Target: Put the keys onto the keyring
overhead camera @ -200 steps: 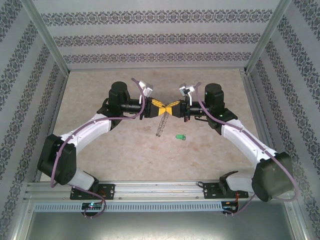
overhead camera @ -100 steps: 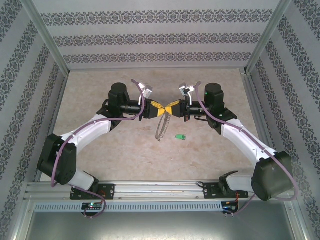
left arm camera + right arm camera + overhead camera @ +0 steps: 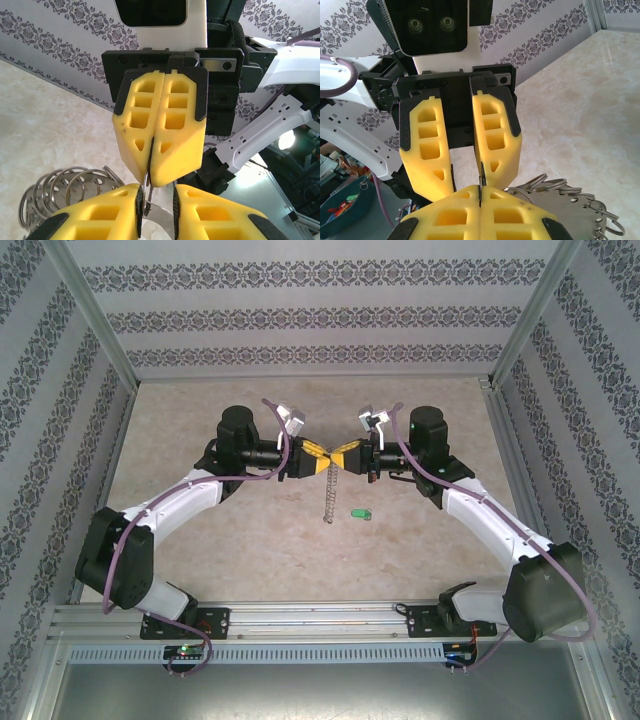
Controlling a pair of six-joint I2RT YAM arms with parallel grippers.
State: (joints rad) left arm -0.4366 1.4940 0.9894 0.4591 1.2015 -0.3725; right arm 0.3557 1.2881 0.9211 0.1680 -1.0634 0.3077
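keyring [image 3: 328,502] now dangles straight from the right pincer [image 3: 151,177] clamped on it, left pincer [image 3: 465,185] has eased apart, so the green key [image 3: 360,513] at its 4 o'clock still waits.

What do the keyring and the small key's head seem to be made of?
The keyring: bare grey flat metal band with wire loops, probably steel; its small loops shine with bright glints. The key: head likely plastic, a flat bright green without glints; its blade is too small to judge.
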